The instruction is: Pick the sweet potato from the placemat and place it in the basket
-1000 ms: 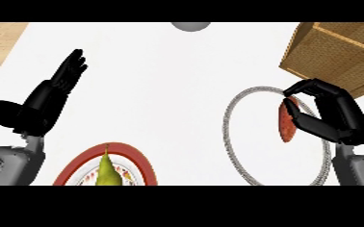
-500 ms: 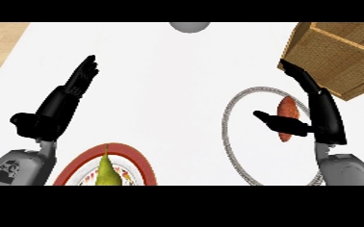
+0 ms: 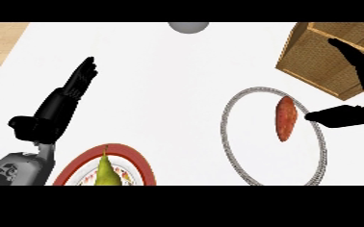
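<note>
Sweet potato on round placemat, white counter

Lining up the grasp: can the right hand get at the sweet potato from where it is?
Probably yes. The right hand is open just beside the sweet potato, which lies uncovered on the placemat; nothing stands between them.
</note>
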Tool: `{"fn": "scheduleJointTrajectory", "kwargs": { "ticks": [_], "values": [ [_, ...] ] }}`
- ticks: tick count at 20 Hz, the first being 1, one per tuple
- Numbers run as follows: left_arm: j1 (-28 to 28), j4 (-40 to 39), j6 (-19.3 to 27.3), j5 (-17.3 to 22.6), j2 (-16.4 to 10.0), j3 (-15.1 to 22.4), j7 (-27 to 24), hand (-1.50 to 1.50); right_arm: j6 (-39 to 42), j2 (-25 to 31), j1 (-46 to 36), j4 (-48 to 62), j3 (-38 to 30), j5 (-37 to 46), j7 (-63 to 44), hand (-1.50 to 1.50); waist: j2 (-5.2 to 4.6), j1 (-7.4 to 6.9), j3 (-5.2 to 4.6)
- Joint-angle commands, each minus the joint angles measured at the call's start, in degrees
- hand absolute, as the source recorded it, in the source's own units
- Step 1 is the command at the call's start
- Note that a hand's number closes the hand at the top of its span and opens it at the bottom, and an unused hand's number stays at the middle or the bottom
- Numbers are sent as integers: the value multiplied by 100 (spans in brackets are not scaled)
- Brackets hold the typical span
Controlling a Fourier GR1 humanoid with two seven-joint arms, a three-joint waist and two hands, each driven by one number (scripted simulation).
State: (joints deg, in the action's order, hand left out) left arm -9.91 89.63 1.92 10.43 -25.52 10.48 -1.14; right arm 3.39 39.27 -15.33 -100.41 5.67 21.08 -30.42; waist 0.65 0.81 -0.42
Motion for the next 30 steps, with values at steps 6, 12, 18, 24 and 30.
{"fn": "scheduleJointTrajectory", "kwargs": {
  "ticks": [6,12,18,24,30],
  "values": [
    [-6,-244,-211,-7,-9,-151,-183,0,2756,1015,-329,-938,-610,-2379,-1945,-150,-34,25,29],
    [48,-29,-238,-111,124,-272,-8,0,2884,1186,423,-2088,-1561,-3390,-2912,-150,-30,37,37],
    [-69,86,-543,-167,265,-462,251,0,2869,652,1026,-1993,-1725,-2471,-2052,-150,-56,-43,42],
    [49,21,-437,-468,489,-485,-58,0,2337,-130,861,-1048,-1343,-1352,-1121,-150,-78,-125,46],
    [112,-14,-575,-713,744,-434,-86,0,2028,-641,763,-321,-1164,-516,-285,-150,-72,-105,43]
  ]
}}
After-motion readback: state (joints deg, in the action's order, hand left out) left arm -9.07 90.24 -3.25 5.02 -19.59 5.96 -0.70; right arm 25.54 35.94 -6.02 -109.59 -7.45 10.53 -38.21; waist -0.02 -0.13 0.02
